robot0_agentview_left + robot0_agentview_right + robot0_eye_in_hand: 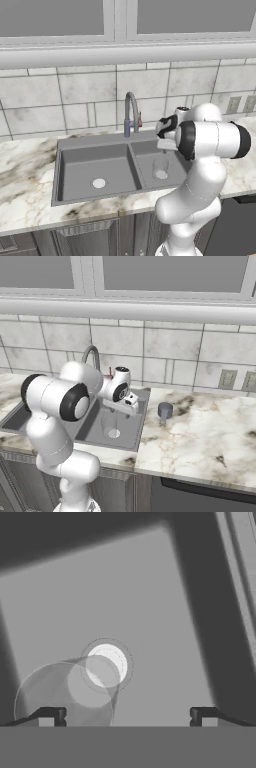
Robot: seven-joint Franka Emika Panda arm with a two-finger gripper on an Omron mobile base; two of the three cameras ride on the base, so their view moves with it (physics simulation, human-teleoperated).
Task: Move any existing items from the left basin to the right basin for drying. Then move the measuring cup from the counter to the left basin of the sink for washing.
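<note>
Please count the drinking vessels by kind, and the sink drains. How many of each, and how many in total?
Clear drinking glass, standing in the right basin: 1
Dark grey measuring cup, on the counter: 1
White round drains: 2
Total: 4

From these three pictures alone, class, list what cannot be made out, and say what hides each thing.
1. Gripper: its fingers in the left base view, partly hidden behind the arm.
2. Left basin: right base view, mostly covered by the arm's joint.
3. Clear glass: hand view, its near side cut off at the bottom.
4. Measuring cup: contents, too small to tell.
</note>
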